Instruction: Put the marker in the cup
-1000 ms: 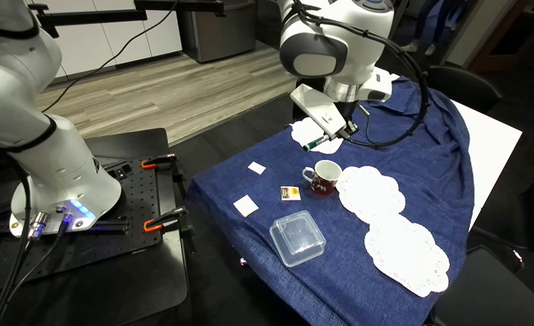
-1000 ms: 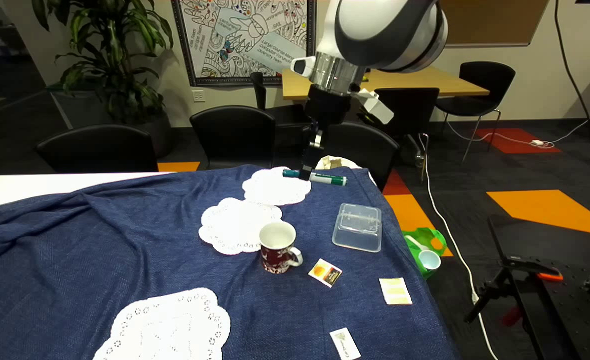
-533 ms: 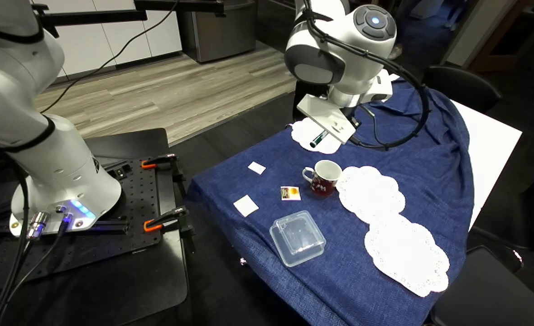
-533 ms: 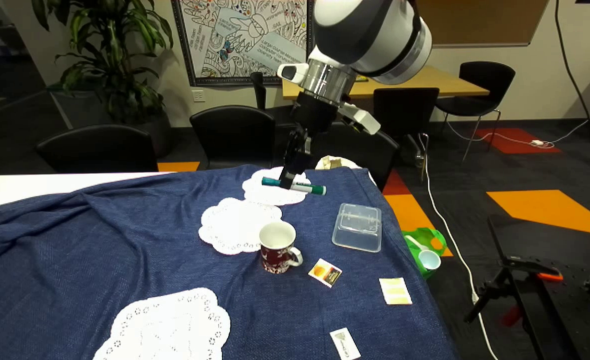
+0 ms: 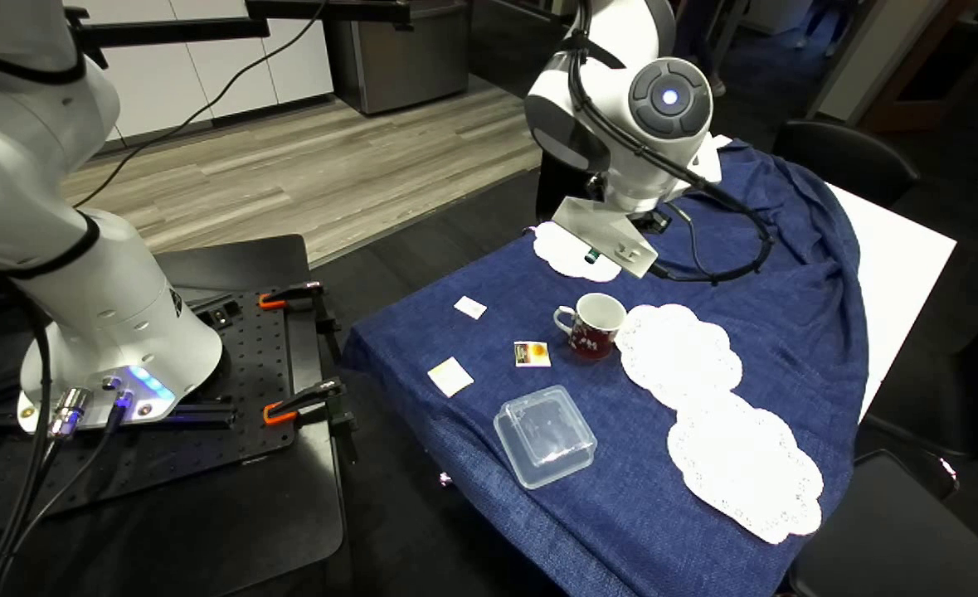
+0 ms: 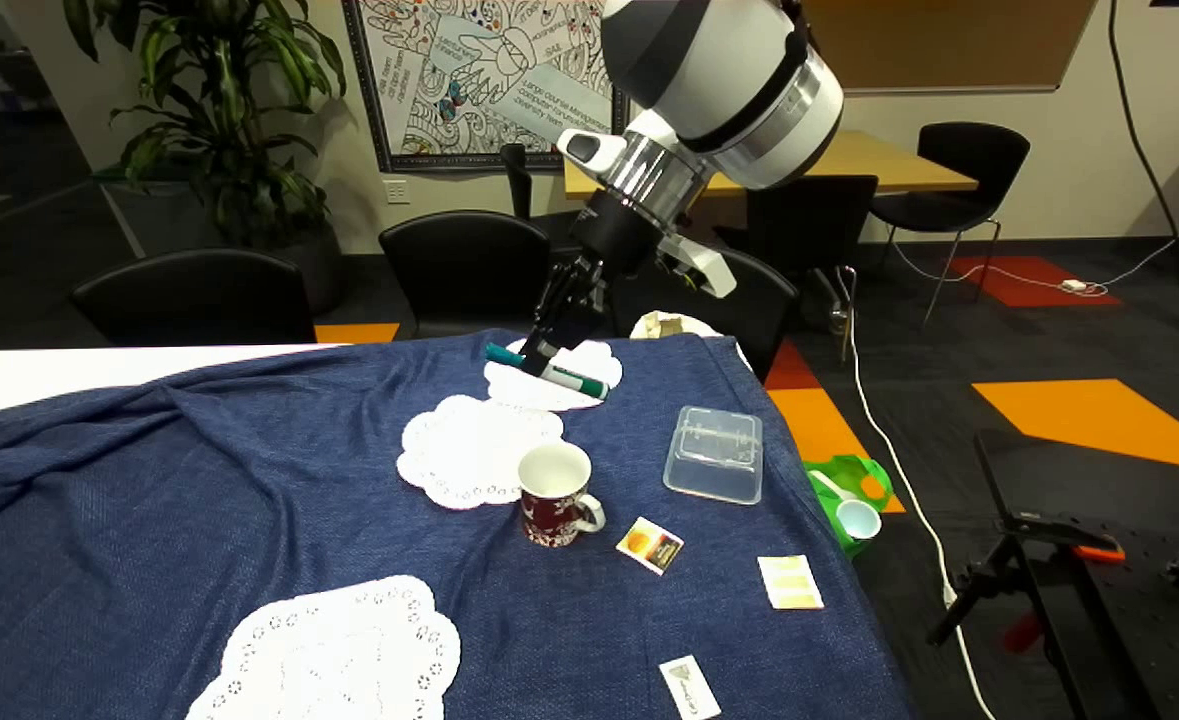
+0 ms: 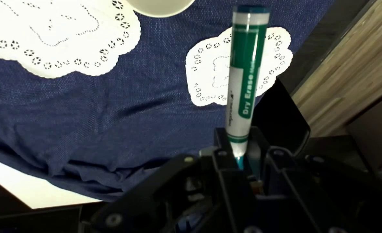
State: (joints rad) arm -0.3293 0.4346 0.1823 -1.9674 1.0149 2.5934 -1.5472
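Observation:
The cup is a mug with a red and white pattern outside and a white inside. It stands upright on the blue cloth, also in an exterior view. Its rim shows at the top edge of the wrist view. My gripper is shut on the green and white marker near its teal end. The marker is in the air, beyond the cup and apart from it, with its green end tilted down. In the wrist view the marker points up from the fingertips. A white plate on the wrist hides most of it in an exterior view.
A clear square container stands on the cloth near the cup. A tea packet and white packets lie near it. White doilies lie beside the cup and under the gripper. The cloth's edge drops to the floor.
My gripper has carried the marker left in an exterior view, and the marker's green end has dipped lower. The arm has tilted. The cup and other objects have not moved.

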